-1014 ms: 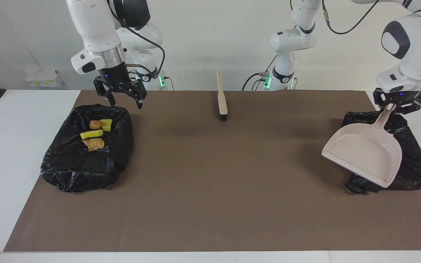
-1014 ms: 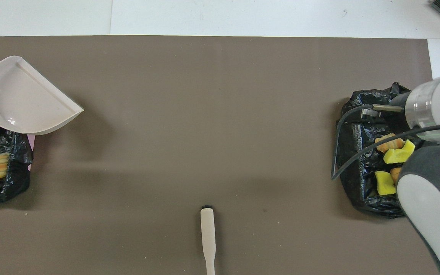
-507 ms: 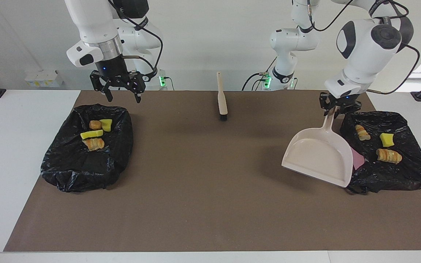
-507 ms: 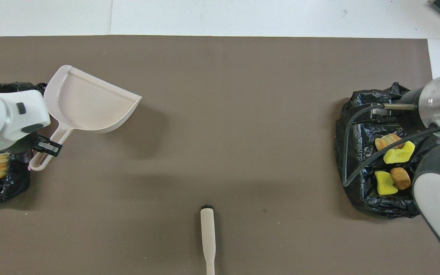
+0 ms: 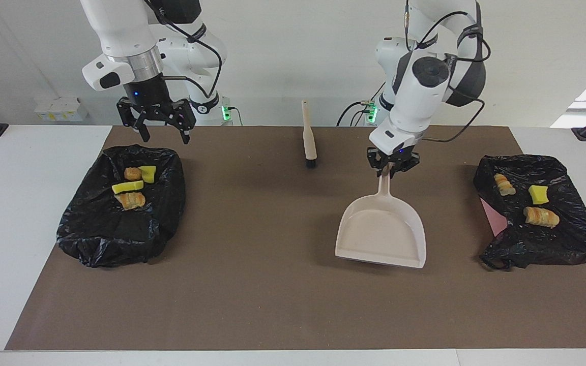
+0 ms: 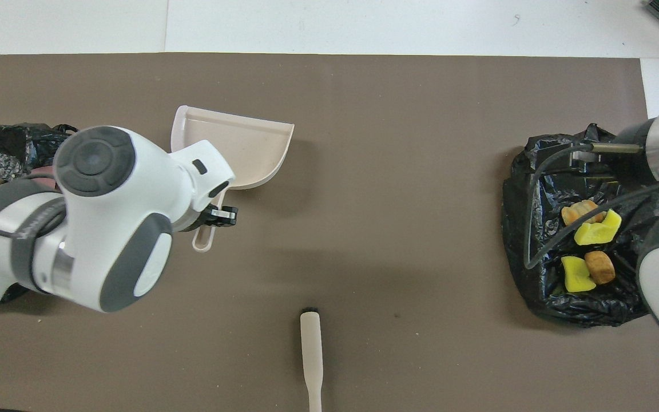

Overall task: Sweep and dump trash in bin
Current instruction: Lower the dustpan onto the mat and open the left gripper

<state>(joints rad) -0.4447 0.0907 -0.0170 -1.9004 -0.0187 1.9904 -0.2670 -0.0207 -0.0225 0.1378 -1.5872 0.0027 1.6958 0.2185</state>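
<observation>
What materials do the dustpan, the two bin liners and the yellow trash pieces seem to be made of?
Dustpan: probably hard plastic, pale beige, smooth with a soft sheen and a moulded rim.
Bin liners: thin black plastic film, glossy and full of crinkles.
Yellow pieces: likely foam, matte and bright, with blunt cut edges; this is a guess from their look.

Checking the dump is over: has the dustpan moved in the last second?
Yes. The dustpan, held by the left gripper, has left the bin at the left arm's end and moved toward the brush at the table's middle.
</observation>
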